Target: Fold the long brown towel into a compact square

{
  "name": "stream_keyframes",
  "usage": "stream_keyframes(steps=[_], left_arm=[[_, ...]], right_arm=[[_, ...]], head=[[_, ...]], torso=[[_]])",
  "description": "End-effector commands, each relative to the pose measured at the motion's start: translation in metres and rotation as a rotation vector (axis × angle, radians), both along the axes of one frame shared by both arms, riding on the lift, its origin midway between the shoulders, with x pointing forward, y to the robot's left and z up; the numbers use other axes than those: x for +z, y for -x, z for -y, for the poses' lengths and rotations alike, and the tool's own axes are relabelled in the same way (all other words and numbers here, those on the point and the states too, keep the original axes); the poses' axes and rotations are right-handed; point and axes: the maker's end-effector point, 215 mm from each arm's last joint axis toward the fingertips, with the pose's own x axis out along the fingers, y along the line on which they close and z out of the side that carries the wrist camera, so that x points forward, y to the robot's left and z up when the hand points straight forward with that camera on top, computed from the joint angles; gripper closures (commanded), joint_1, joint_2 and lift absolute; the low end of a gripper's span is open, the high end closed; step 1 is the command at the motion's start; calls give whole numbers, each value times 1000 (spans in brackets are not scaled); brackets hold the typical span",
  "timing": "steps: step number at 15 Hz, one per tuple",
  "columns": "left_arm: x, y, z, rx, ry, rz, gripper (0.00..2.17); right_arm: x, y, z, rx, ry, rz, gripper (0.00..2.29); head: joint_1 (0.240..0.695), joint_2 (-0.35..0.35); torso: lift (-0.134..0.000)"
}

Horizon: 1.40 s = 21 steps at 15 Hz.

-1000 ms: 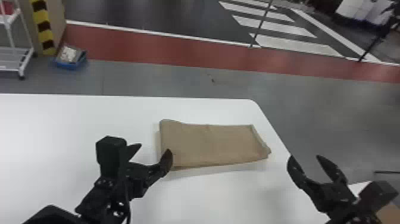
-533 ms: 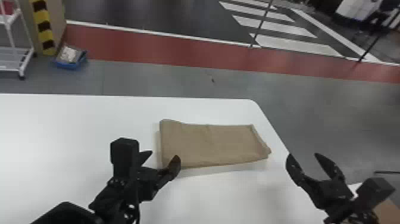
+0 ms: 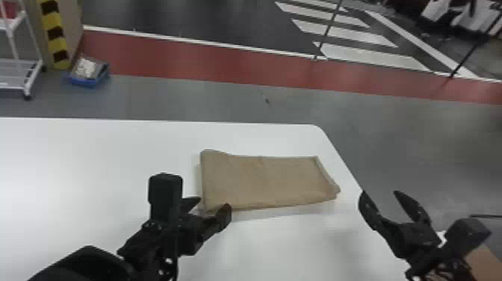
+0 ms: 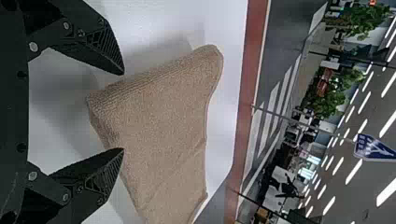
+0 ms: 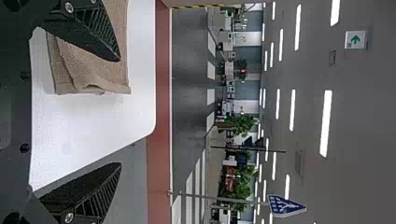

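Towel (image 3: 261,181) lies centre | left gripper (image 3: 211,206), lower left, open — to pinch its corner, I'd guess | right gripper (image 3: 380,194), lower right, open

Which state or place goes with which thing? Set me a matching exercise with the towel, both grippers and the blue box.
1. towel
2. left gripper
3. right gripper
4. blue box

A. jaws apart, to the right of the towel, by the right edge of the table
B. on the floor, near the yellow and black stripes
C. lying folded on the white table, near its rounded far right corner
D. jaws apart, at the towel's near left corner

Right pairs: 1-C, 2-D, 3-A, 4-B
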Motion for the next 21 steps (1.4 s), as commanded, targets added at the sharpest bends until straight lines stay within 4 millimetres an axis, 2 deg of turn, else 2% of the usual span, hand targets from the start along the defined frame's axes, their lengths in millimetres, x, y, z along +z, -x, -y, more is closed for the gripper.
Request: stream_keyframes(steps=[1,3,5,8,11,13,15,18,21], left_arm=[[-1,-2,-3,6,-1,-4,522],[-4,-2,-7,13,-12,-11,755],[-12,1,-9,6,-22,-42,1305],[-15,4,-15,-1,-30,-64,1416],[5,1,-22,20,-7,-30,1416],[23,-6,-39,54,3,2,1416],[36,-13,-70,93,-8,30,1416],[43,-19,-133,179,-38,44,1416],[24,2,-202,247,-147,4,1416]], right_arm=[[2,-2,1,-2,2,5,90],[2,-2,0,-1,0,6,90],[2,-3,-1,0,-2,7,93],[-1,-5,-3,1,-8,7,93],[5,-10,-7,7,-7,27,113],[6,-13,-13,17,-10,30,113],[6,-17,-17,23,-13,34,113],[3,-22,-28,42,-19,32,113],[4,-26,-38,57,-23,35,113]], head=[[695,-350],[695,-350],[695,-350],[695,-350],[695,-350],[695,-350],[695,-350],[695,-350],[695,-350]], torso=[[-125],[-125],[-125],[-125],[-125],[-125],[-125],[-125],[-125]])
